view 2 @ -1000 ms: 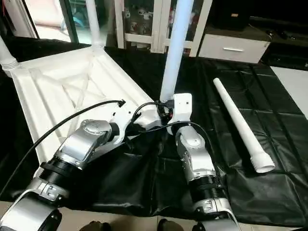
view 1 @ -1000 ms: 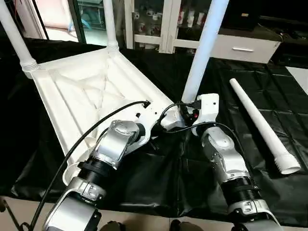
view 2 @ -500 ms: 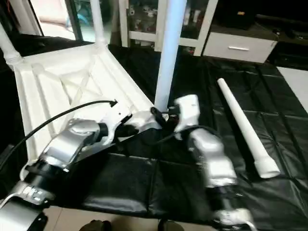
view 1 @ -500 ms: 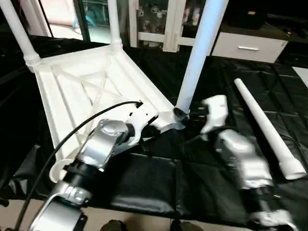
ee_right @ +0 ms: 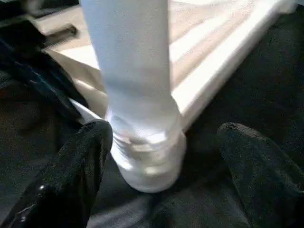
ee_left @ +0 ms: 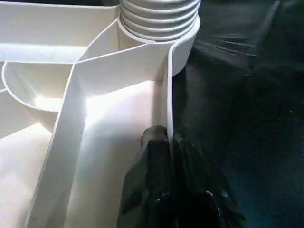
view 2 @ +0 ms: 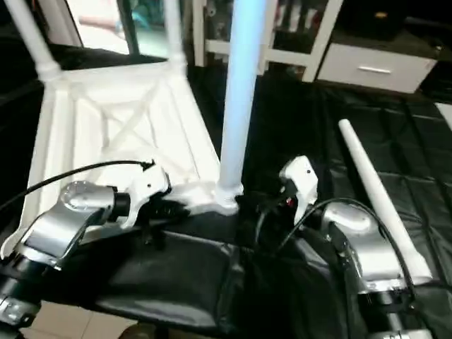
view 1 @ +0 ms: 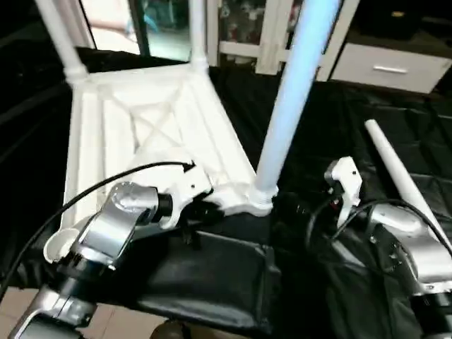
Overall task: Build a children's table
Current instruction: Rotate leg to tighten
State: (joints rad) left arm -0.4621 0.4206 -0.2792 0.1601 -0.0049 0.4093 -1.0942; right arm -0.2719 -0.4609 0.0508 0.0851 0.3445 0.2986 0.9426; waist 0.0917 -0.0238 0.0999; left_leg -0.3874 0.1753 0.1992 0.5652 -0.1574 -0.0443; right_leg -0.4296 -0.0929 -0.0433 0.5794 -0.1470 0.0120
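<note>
The children's table top (view 1: 141, 134) lies upside down on the black sheet, its X ribs facing up. Three white legs stand in its corner sockets: two far ones (view 1: 60, 35) (view 1: 198, 32) and a near one (view 1: 289, 92). A fourth leg (view 1: 395, 176) lies loose to the right. My left gripper (ee_left: 164, 142) is shut on the top's thin rim, just beside the near leg's threaded base (ee_left: 159, 19). My right gripper (ee_right: 166, 130) is open, its fingers (ee_right: 80, 175) wide apart on either side of the near leg's base (ee_right: 142, 156), apart from it.
The near-left corner socket (view 1: 60, 244) of the top stands bare beside my left forearm. White cabinets with glass doors (view 1: 247, 28) and a drawer unit (view 1: 388, 67) stand behind the black-sheeted work table (view 1: 212, 282). A black cable (view 1: 106, 183) arcs over my left arm.
My right gripper has opened and drawn back to the right. The near leg stays upright in its socket. The left gripper still holds the rim. The camera has shifted.
</note>
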